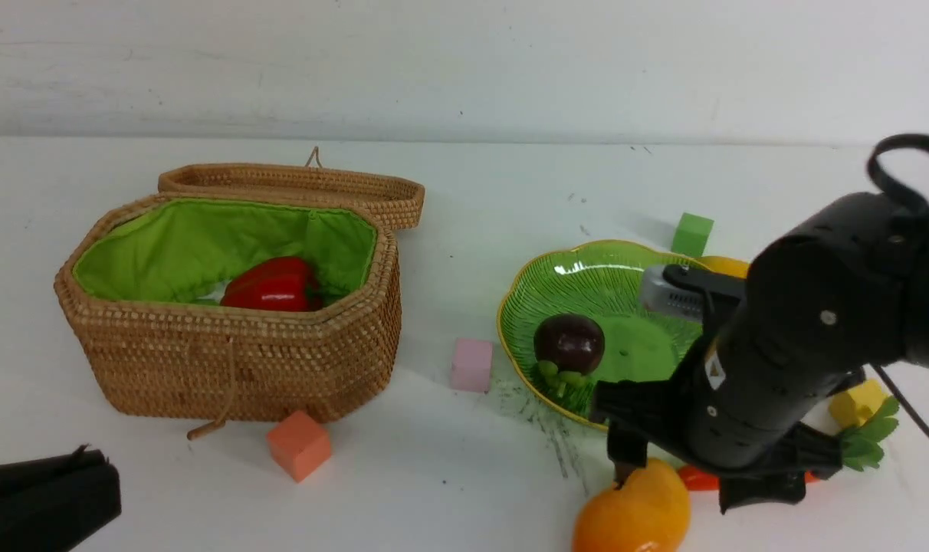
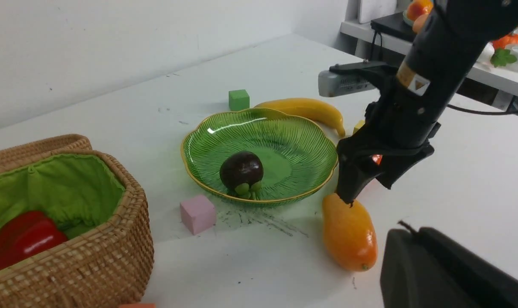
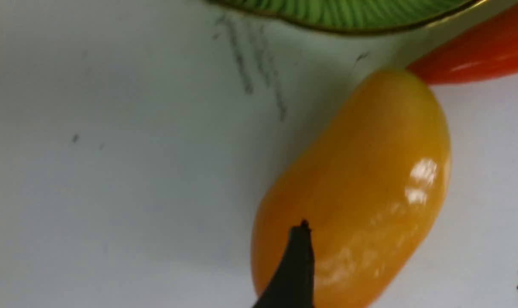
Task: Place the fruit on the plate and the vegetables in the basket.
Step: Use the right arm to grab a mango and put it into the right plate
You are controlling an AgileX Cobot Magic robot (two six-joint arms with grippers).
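Note:
The green plate holds the dark-purple mangosteen. The orange-yellow mango lies on the table in front of the plate. My right gripper is open just above it. One finger is over the mango's end, the other is off to its side. The carrot lies under that arm with its leaves showing. The banana lies behind the plate. The red pepper sits in the open wicker basket. My left gripper is shut and empty near the front left.
Small cubes lie about: pink between basket and plate, orange in front of the basket, green behind the plate, yellow beside the carrot leaves. The basket's lid lies open behind it.

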